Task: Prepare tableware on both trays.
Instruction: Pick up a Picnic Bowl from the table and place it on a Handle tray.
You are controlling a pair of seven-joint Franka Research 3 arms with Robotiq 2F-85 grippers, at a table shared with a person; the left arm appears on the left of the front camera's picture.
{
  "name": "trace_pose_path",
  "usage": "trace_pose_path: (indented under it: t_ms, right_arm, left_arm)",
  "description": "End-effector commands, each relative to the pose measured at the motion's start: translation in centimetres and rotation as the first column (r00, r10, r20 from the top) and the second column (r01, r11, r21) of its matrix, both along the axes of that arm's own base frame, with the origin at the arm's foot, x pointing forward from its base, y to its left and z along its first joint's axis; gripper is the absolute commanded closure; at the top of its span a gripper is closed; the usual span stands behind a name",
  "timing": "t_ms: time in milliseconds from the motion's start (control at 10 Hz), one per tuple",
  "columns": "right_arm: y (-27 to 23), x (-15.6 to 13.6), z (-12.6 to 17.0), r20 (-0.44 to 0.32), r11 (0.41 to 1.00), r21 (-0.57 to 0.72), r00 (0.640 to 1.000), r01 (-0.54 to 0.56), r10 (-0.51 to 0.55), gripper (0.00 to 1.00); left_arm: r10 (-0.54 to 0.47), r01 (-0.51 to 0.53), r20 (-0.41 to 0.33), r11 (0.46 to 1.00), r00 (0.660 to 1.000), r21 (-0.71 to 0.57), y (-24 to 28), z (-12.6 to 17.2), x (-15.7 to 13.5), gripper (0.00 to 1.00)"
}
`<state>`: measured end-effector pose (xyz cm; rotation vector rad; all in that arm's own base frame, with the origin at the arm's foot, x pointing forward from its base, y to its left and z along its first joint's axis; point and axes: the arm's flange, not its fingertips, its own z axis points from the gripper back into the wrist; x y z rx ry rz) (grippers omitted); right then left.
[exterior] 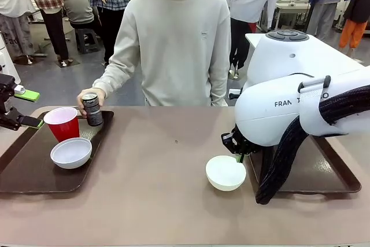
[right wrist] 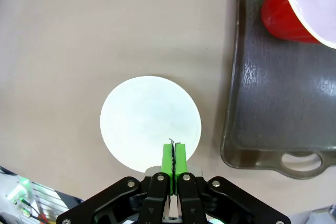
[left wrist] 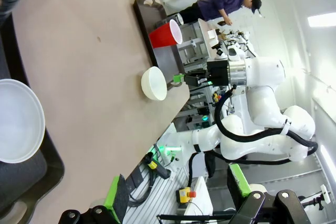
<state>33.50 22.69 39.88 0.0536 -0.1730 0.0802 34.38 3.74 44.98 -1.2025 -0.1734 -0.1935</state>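
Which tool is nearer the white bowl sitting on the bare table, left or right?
Right. The right tool is at the bowl's rim, pads pinched together there; the left tool hangs open far off, at the left tray's outer edge.

1. A tan table (exterior: 162,201) runs across the front view.
2. The left tray (exterior: 23,174) lies at its left end and the right tray (exterior: 332,169) at its right.
3. A white bowl (exterior: 225,173) sits on the bare top, just beside the right tray.
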Motion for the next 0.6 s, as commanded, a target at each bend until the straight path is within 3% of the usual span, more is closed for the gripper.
trace_pose_path:
  t_ms: [0,100,200,300,400,500]
  right_arm:
    - [0.0,0.1,-0.7,0.054,1.0,-0.003,0.998,0.007,-0.007,0.9]
    - [0.0,0.0,-0.9,0.072,1.0,-0.013,0.997,0.0,0.001,0.76]
    - [0.0,0.1,-1.1,0.076,1.0,-0.022,0.997,0.013,-0.011,0.76]
    - [-0.3,0.0,-1.6,0.069,0.999,-0.036,0.998,0.017,-0.014,0.65]
    - [-0.5,0.0,-2.0,0.059,0.999,-0.044,0.998,0.024,-0.021,0.7]
    - [-0.7,0.2,-2.4,0.053,0.997,-0.062,0.998,0.037,-0.034,0.45]
  left_arm:
    - [-0.005,0.005,0.002,1.0,1.0,-0.005,0.0,0.2,0.2,0.0]
    - [-0.005,0.005,0.002,1.0,1.0,-0.005,0.0,0.2,0.2,0.0]
    - [-0.005,0.005,0.002,1.0,1.0,-0.005,0.0,0.2,0.2,0.0]
    - [-0.005,0.005,0.002,1.0,1.0,-0.005,0.0,0.2,0.2,0.0]
    - [-0.005,0.005,0.002,1.0,1.0,-0.005,0.0,0.2,0.2,0.0]
    - [-0.005,0.005,0.002,1.0,1.0,-0.005,0.0,0.2,0.2,0.0]
